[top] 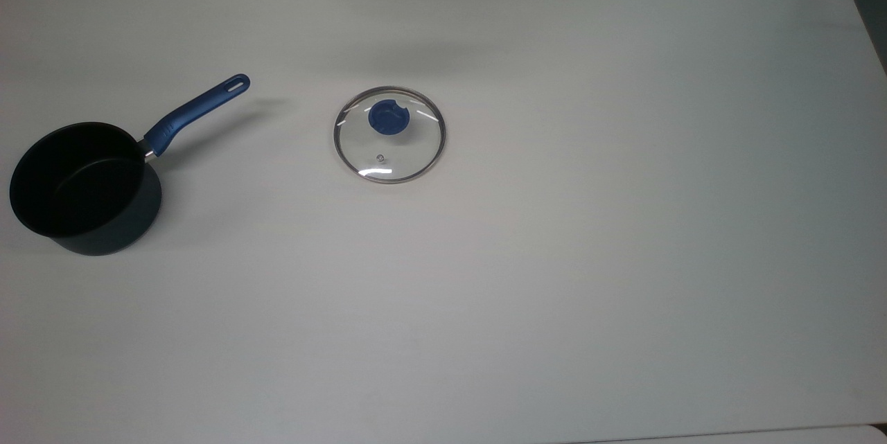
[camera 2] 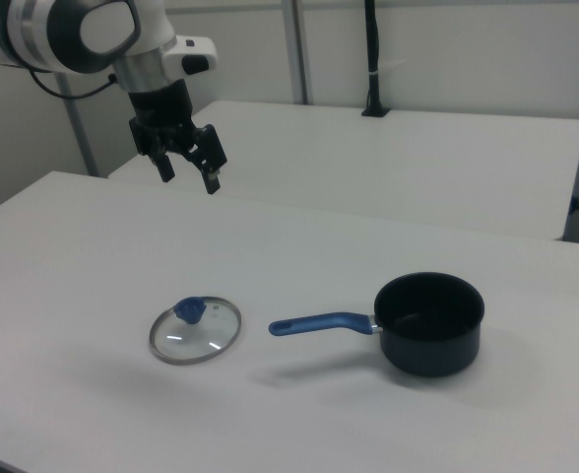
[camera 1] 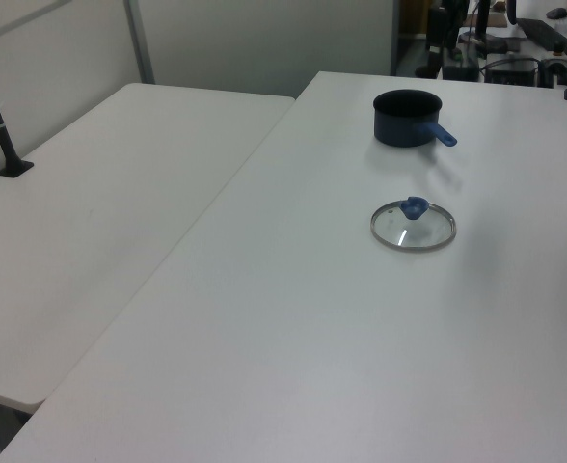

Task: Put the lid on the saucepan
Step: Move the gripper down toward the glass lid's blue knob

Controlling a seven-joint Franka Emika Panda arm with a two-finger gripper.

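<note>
High at the right view's left, the gripper point(camera 2: 185, 166) hung with its jaws spread and empty; the lid point(camera 2: 196, 331) lay flat on the table point(camera 2: 93, 256) off to one side, and the saucepan point(camera 2: 429, 323) stood well apart rightward.

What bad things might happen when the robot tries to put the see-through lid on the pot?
The round clear glass lid offers just a small blue knob to grab; the open gripper, high up, might pinch off-centre and drop it. The black saucepan stands well in from the white table edge, but a bump could still slide it.
</note>
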